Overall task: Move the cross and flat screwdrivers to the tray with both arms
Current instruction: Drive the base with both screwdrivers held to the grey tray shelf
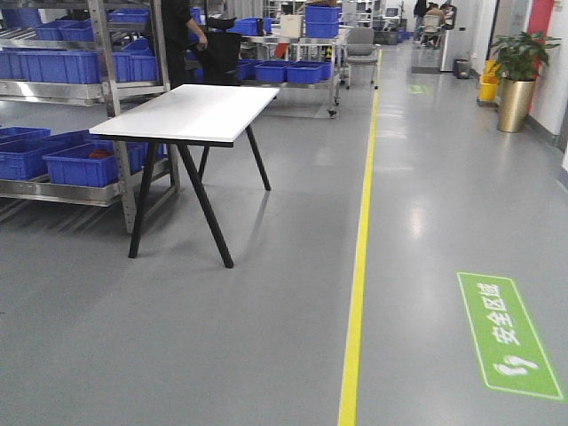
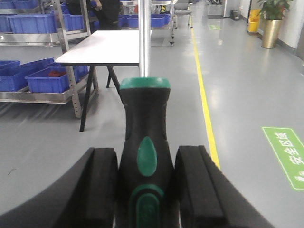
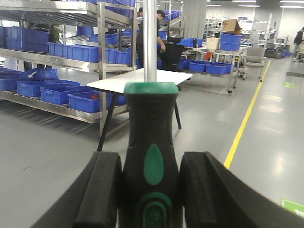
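In the left wrist view my left gripper (image 2: 145, 185) is shut on a screwdriver (image 2: 145, 142) with a black handle marked green; its silver shaft points straight ahead, up out of frame. In the right wrist view my right gripper (image 3: 149, 190) is shut on a like screwdriver (image 3: 149, 137), shaft also pointing ahead. Both are held in the air above the grey floor. The shaft tips are out of view, so I cannot tell cross from flat. The grey tray is out of view. Neither arm shows in the front view.
A white table (image 1: 191, 111) on black legs stands ahead to the left, beside steel racks with blue bins (image 1: 84, 164). A yellow floor line (image 1: 359, 266) runs ahead. A green floor sign (image 1: 506, 333) lies right. A person (image 1: 182, 35) stands behind the table.
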Controlling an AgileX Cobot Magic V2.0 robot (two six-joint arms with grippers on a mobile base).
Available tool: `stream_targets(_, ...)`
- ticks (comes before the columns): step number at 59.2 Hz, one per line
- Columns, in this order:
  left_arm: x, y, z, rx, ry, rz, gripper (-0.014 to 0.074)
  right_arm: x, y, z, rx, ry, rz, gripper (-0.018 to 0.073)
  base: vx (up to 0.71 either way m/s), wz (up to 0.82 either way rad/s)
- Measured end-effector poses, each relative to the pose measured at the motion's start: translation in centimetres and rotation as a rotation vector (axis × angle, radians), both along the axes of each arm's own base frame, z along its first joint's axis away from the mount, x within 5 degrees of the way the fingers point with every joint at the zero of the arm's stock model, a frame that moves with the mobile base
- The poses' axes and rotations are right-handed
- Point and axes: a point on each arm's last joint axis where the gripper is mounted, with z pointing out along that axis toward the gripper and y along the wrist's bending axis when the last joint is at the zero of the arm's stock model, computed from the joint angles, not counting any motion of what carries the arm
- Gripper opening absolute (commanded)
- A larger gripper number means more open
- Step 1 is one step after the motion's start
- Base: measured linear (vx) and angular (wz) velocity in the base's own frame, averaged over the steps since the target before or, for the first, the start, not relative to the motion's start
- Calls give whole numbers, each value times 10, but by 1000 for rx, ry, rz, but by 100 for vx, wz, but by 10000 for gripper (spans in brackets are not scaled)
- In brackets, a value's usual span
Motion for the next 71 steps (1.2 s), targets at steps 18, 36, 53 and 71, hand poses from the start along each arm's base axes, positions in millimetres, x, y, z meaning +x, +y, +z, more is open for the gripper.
stream_targets(18, 0, 0, 0, 0, 0, 0, 0, 0, 0, 0, 0, 0, 0, -8, 50, 16)
stream_targets(36, 0, 0, 0, 0, 0, 0, 0, 0, 0, 0, 0, 0, 0, -8, 51, 19)
stream_targets(53, 0, 0, 0, 0, 1, 0, 0, 0, 0, 0, 0, 0, 0, -8, 51, 34)
stream_targets(71, 0, 0, 0, 0, 1, 0, 0, 0, 0, 0, 0, -1, 0, -8, 53, 58)
